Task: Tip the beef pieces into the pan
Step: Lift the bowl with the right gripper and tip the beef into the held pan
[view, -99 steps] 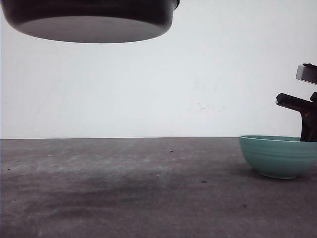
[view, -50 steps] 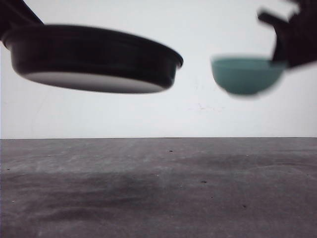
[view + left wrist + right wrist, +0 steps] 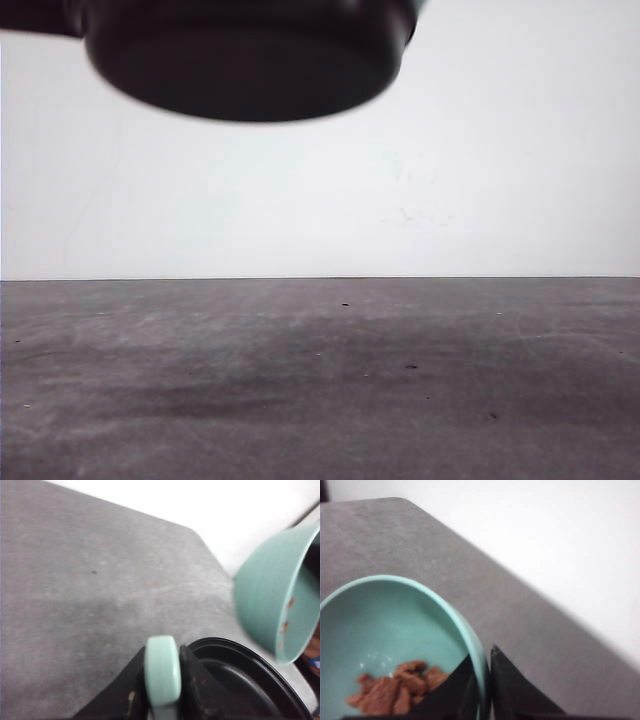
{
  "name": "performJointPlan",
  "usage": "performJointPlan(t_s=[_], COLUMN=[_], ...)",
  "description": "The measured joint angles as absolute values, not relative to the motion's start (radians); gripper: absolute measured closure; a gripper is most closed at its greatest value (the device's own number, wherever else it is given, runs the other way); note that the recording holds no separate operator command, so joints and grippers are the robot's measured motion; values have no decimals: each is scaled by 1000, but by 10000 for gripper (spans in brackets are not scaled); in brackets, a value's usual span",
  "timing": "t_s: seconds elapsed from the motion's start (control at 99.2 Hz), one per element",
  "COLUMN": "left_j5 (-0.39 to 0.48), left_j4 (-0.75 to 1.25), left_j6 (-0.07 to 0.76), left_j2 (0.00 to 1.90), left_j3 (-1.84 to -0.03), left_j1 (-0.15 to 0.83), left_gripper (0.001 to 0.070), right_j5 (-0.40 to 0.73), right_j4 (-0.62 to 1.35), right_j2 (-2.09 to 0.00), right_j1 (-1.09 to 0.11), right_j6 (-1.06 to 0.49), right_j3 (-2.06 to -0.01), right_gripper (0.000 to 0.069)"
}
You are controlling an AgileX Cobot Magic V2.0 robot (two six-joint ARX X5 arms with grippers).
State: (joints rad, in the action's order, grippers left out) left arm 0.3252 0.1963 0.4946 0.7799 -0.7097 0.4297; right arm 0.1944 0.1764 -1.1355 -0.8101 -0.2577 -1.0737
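1. The left gripper (image 3: 162,707) held its fingers clamped on the mint-green handle (image 3: 162,676) of the shallow black frying pan (image 3: 245,680), raised above the grey worktop (image 3: 320,380).
2. The right gripper (image 3: 482,680) pinched the smooth teal bowl (image 3: 272,595) by its rim, tilted over the pan.
3. The orange-brown beef pieces (image 3: 395,685) lay inside the bowl; the pan looked empty, so the pour seemed barely begun.

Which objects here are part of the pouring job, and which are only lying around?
Part of the job:
- pan, handle in left gripper
- teal bowl, rim in right gripper
- beef pieces, in the bowl

Only lying around:
- nothing on the grey table
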Motion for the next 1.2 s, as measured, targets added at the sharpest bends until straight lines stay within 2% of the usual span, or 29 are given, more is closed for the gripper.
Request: performJointPlan(t_s=[0.212,0.313,0.514,0.696,0.837,0.998,1.099,1.2], left_j5=[345,352,362,374,374,374,374,374], left_j4=[267,281,296,312,316,320,319,315], left_j6=[498,499,514,518,519,518,517,516], left_j2=[799,799,799,800,799,800,800,800], left_j3=[-776,-794,-801,-825,-836,-836,-836,-836], left_j1=[430,430,430,430,430,430,430,430], left_gripper=[657,657,657,657,657,657,657,657], right_j5=[442,527,607,611,609,608,632,701], right_j4=[9,-63,-226,-301,-300,-300,-300,-300], right_j2=[-1135,-1135,-1135,-1135,-1135,-1135,-1135,-1135], right_j1=[-1034,-1116,-1220,-1247,-1250,-1251,-1251,-1239], right_j6=[-620,-820,-1230,-1465,-1537,-1541,-1476,-1328], right_j3=[-1074,-1074,-1074,-1074,-1074,-1074,-1074,-1074], right_gripper=[669,669,670,670,670,670,670,670])
